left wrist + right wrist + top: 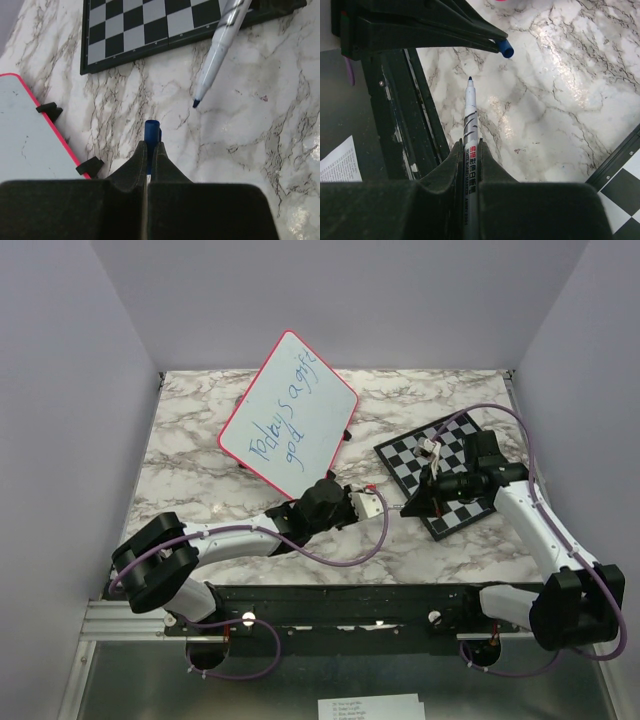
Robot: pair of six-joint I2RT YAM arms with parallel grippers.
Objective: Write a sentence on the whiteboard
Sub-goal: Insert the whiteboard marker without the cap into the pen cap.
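The whiteboard (pixel 290 415) lies tilted at the back middle of the marble table, and its pink-rimmed corner (pixel 25 135) shows in the left wrist view. The sentence (pixel 283 422) reads "Today's a gift" in blue, with "god" beneath. My left gripper (pixel 378 504) (pixel 151 144) is shut on a blue marker cap (pixel 152 131) (pixel 506 49), in front of the board. My right gripper (pixel 408 508) (pixel 472 144) is shut on the white marker (pixel 471 115) (pixel 217 52). The marker's bare blue tip points toward the cap, a short gap away, above the marble.
A black-and-white chessboard (pixel 445 470) (pixel 145 25) lies at the right, under the right arm. A black rail (pixel 350 600) runs along the near table edge. A printed sheet (pixel 370 707) lies below it. Grey walls close in the table on three sides.
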